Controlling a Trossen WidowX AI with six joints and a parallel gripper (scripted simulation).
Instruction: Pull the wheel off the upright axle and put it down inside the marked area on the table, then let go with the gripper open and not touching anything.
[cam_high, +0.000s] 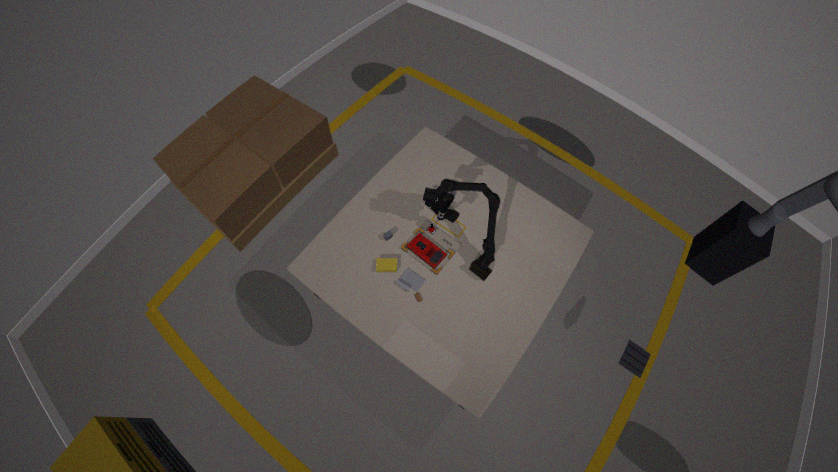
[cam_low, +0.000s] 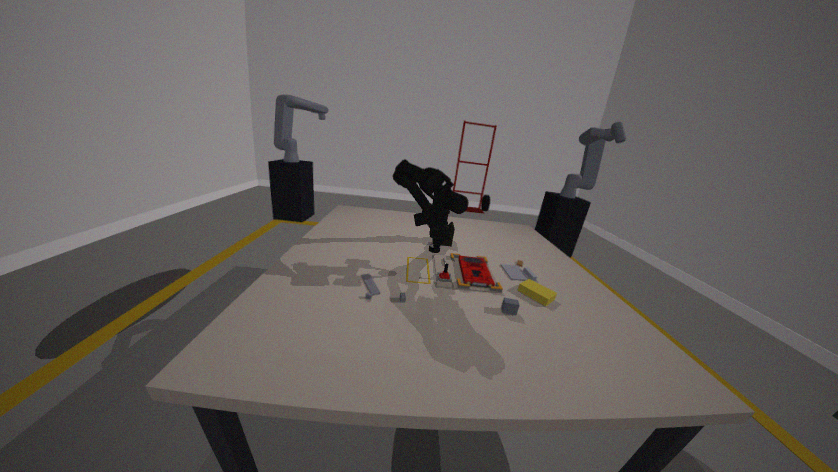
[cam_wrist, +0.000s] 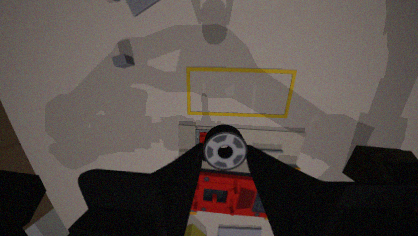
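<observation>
My gripper (cam_wrist: 224, 148) (cam_low: 434, 247) is shut on the wheel (cam_wrist: 212, 151) (cam_low: 434, 250), a black tyre with a grey spoked hub and an open centre hole. The wheel is off the axle and hangs in the air above the table. The upright black axle (cam_low: 446, 269) (cam_high: 431, 225) stands bare on its red base (cam_low: 445, 276) (cam_wrist: 202, 136). In the wrist view the wheel and fingers hide most of it. The marked area, a yellow outline (cam_wrist: 189, 91) (cam_low: 407, 269), lies on the table beside the axle's grey plate, beyond the wheel in the wrist view.
A red panel (cam_high: 426, 250) (cam_low: 476, 270) with orange corners lies beside the axle. A yellow block (cam_high: 386, 265) (cam_low: 536, 291), a grey block (cam_low: 510, 306), a small grey cube (cam_wrist: 123, 61) and a light grey plate (cam_high: 412, 278) lie around on the table.
</observation>
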